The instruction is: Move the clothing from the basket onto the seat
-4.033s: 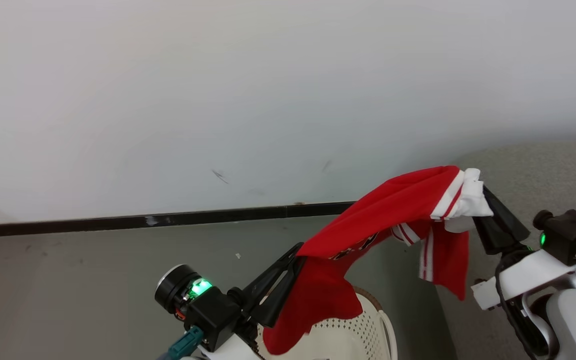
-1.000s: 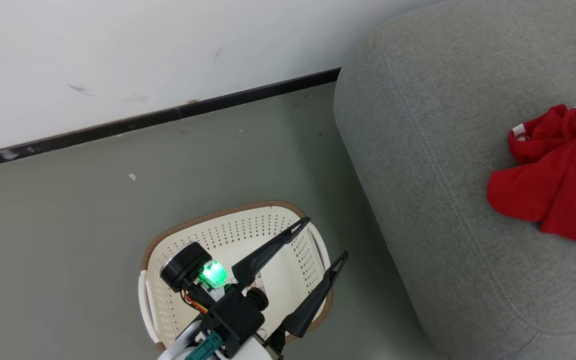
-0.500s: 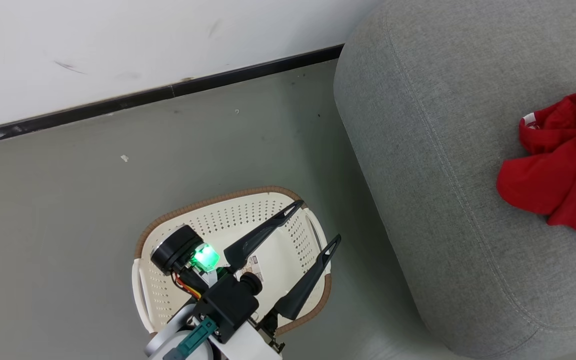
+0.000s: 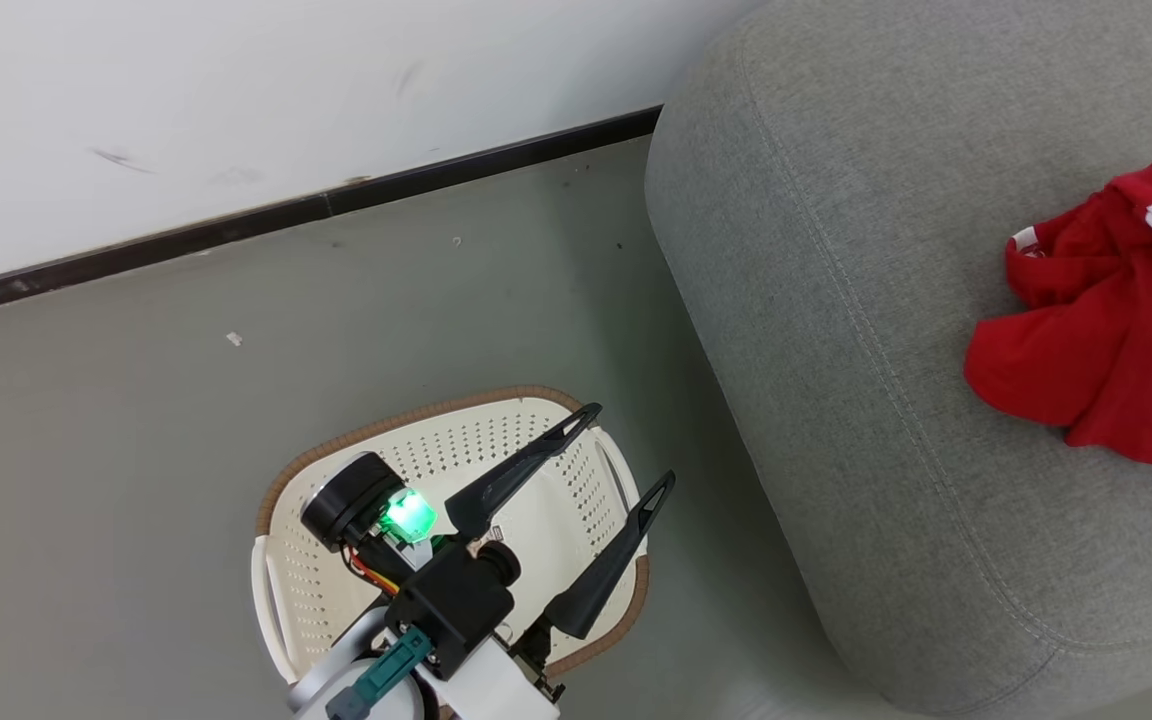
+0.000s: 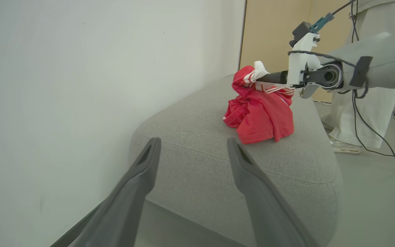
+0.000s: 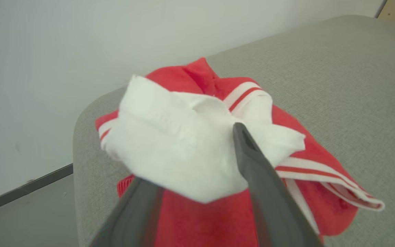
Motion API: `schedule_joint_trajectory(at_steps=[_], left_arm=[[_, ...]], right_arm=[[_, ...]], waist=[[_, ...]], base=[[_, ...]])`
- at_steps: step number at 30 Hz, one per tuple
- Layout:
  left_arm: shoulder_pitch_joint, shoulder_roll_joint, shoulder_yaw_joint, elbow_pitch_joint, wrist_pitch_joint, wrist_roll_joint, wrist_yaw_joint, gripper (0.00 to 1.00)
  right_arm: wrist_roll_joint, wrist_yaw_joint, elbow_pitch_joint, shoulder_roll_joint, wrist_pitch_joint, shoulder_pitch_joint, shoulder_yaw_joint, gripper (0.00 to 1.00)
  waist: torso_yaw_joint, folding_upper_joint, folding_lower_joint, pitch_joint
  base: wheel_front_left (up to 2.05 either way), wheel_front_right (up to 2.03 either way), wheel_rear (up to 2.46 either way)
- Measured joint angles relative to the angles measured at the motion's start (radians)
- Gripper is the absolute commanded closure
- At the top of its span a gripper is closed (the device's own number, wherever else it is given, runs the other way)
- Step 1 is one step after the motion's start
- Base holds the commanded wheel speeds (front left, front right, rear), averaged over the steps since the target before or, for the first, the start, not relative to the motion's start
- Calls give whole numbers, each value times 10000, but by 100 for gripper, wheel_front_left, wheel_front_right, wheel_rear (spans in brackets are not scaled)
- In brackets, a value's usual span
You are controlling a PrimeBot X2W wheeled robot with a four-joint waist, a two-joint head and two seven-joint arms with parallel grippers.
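Observation:
The red clothing (image 4: 1096, 340) lies bunched on the grey seat (image 4: 836, 250), near the head view's right edge. In the right wrist view my right gripper (image 6: 190, 154) stands over that clothing (image 6: 218, 219) with its fingers (image 6: 255, 171) spread. A white fold with red stripes is draped across them, and the seat (image 6: 338, 68) lies beyond. The left wrist view shows the right gripper (image 5: 264, 79) at the top of the clothing (image 5: 262, 116) on the seat (image 5: 201, 164). My left gripper (image 4: 631, 445) (image 5: 193, 141) is open and holds nothing. It hovers over the cream basket (image 4: 416, 415), whose plain floor with a small label shows.
A white wall with a black baseboard (image 4: 286, 215) runs behind the grey floor (image 4: 136, 450). Beyond the seat a person's legs (image 5: 351, 103) in pale trousers and a shoe (image 5: 345, 146) stand, with cables (image 5: 382, 151) on the floor and a tan panel (image 5: 269, 34) behind.
Four seconds ago both grippers held a red garment in the air; now it lies on the seat. Over the last second the head camera shifted slightly and striped trim appeared at its right edge.

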Motion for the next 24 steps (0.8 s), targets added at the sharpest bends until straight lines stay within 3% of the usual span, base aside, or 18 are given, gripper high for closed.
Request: schedule_joint_trajectory(at_steps=[7,24], left_arm=[[8,2,127,194,-90,-75,0,0],[636,75,936,673,-364,-403,460,0]], right_arm=[[182,0,-117,17,-27,391,591,0],[525,2,-2454,-67,-127,1785,1327,0]], waist=[[-185,0,0,-100],[-427,0,0,-647]], base=[[0,0,0],[0,0,0]])
